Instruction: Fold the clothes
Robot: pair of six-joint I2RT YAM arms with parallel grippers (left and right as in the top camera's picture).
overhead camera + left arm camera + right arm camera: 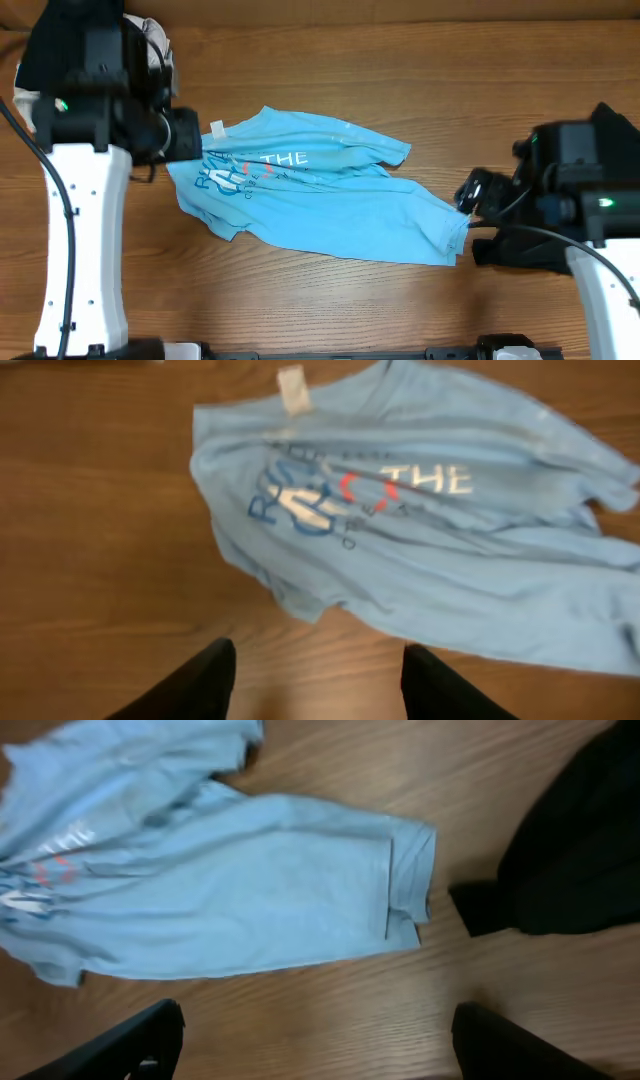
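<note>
The left gripper (pixel 318 688) was held far left, the right gripper (pixel 318 1052) at right, only the right one spread wide.

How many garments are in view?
4: the light blue T-shirt mid-table, a black garment beside its right end, a beige garment at the far left corner with another black garment on top. Others may be hidden.

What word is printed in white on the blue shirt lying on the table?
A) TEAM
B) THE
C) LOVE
B: the shirt reads THE in white letters, next to a small red mark, and this is plainest in the left wrist view.
</note>
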